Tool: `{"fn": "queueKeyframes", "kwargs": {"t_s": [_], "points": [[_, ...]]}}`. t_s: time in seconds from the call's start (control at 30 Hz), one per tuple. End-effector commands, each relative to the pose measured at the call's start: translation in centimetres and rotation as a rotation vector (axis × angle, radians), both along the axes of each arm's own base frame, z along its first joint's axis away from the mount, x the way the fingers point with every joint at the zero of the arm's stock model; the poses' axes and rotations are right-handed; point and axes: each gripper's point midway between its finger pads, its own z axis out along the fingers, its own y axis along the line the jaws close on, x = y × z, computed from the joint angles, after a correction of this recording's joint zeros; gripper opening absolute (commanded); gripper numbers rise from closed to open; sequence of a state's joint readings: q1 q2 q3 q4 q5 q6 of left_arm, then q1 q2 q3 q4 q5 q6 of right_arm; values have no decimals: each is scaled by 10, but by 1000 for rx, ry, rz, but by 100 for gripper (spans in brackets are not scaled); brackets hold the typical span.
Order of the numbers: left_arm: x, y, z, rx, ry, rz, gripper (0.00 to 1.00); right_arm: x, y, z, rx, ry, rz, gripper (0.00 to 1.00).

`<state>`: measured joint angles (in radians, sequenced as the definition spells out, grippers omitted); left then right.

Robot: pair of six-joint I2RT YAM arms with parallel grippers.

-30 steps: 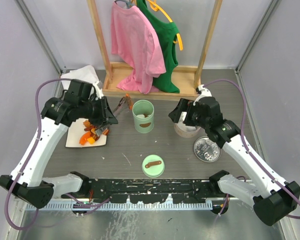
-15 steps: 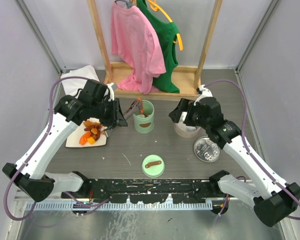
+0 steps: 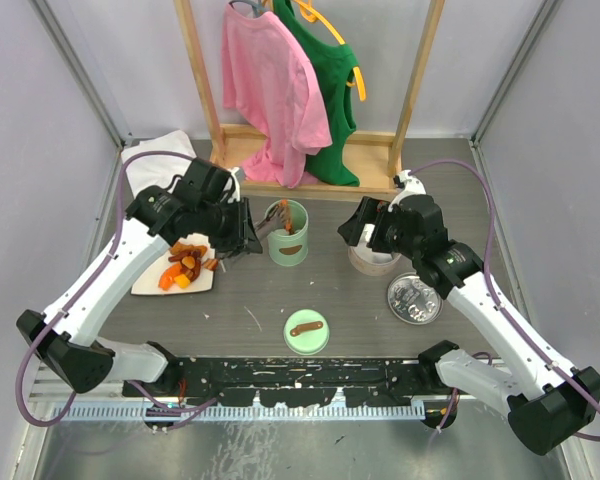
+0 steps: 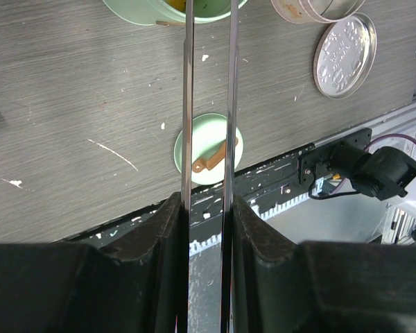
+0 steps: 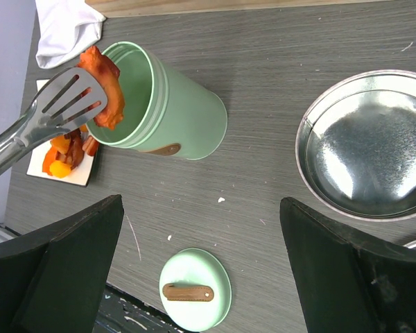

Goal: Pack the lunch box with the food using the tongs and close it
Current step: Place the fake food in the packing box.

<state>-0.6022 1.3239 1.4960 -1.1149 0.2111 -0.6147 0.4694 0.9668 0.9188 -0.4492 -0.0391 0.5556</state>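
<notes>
My left gripper (image 3: 242, 236) (image 4: 208, 208) is shut on the tongs (image 4: 188, 104), both slim metal arms pinched between its pads. The slotted tong tips (image 5: 55, 114) clamp an orange-red piece of food (image 5: 105, 87) right at the open mouth of the lunch box (image 3: 286, 233) (image 5: 168, 104), a mint-green upright cylinder. More food (image 3: 185, 265) is heaped on a white plate (image 3: 150, 285) to its left. The green lid (image 3: 306, 331) (image 5: 194, 290) with its brown strap lies flat nearer the bases. My right gripper (image 3: 365, 232) (image 5: 201, 229) hangs open to the right of the lunch box, holding nothing.
A round metal tin (image 3: 373, 258) (image 5: 367, 149) stands under the right wrist, its silver lid (image 3: 414, 298) (image 4: 344, 46) beside it. A wooden rack (image 3: 300, 185) with pink and green shirts runs along the back. A white cloth (image 3: 160, 150) lies at the back left.
My left arm has swung right from the plate to the lunch box, carrying the tongs and the gripped piece. The right arm has not moved.
</notes>
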Motion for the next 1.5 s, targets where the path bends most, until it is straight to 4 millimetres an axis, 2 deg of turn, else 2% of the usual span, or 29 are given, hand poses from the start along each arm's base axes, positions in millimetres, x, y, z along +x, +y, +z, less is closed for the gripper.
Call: {"fn": "queueKeyframes", "kwargs": {"t_s": [0.0, 0.2, 0.23, 0.4, 0.47, 0.53, 0.7, 0.87, 1.0, 1.17, 1.23, 1.47], "points": [[12, -8, 20, -55, -83, 14, 27, 3, 0, 19, 35, -60, -8, 100], [12, -4, 24, -46, -99, 24, 36, 3, 0, 18, 33, -58, -7, 100], [12, -3, 25, -45, -104, 28, 41, 3, 0, 18, 34, -57, -8, 100], [10, 4, 28, -24, -116, 37, 43, 3, 1, 19, 34, -58, -5, 100], [13, 12, 28, 5, -130, 75, 42, 3, 1, 19, 35, -57, -4, 100], [10, 28, 37, 22, -180, 133, 43, 3, 1, 19, 36, -56, -4, 100], [4, 71, 35, 143, -206, 289, 43, 3, 3, 19, 40, -55, 5, 100], [-26, 127, 19, 326, -137, 416, 44, 1, 3, 20, 44, -58, 7, 100], [-61, 155, -1, 457, -11, 425, 44, -1, 1, 20, 45, -63, 6, 100], [-91, 175, -20, 604, 130, 389, 44, -3, 0, 20, 35, -72, 12, 100], [-96, 185, -22, 667, 162, 377, 43, -3, 0, 19, 30, -74, 16, 100], [-95, 187, -34, 694, 272, 355, 43, -4, -4, 20, 8, -90, 17, 100]]}}
